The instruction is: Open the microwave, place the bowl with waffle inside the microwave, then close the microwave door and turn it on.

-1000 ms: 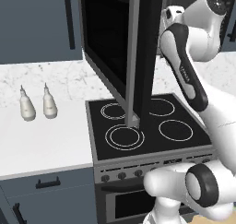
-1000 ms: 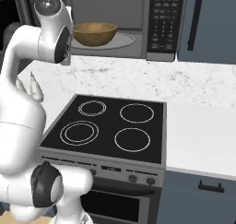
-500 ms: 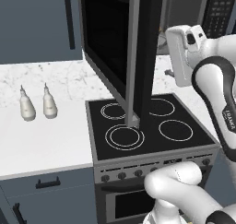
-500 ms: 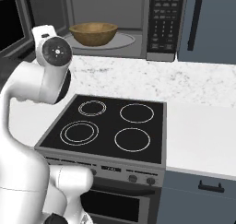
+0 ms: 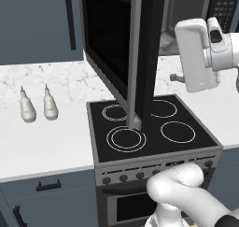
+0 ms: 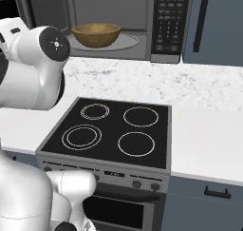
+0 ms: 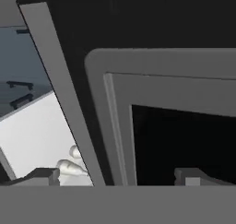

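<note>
I am working in a home kitchen: a black four-ring stove (image 6: 111,132) with oven knobs is sitting between pale marble surfaces (image 6: 209,135), blue-grey cabinets (image 5: 37,23) are hanging above, a microwave (image 6: 142,16) is standing open, and what are probably two small bottles (image 5: 36,107) are resting nearby.

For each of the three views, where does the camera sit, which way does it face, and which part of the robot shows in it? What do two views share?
Left base view: behind the arm on its left, facing forward and down at the stove, the open door and two bottles; white arm at right.
Right base view: behind on the right, facing the stove and the open microwave with the bowl inside; arm at left.
Hand view: on the hand, facing the door closely; open fingers at bottom.
Both base views share the stove.
</note>
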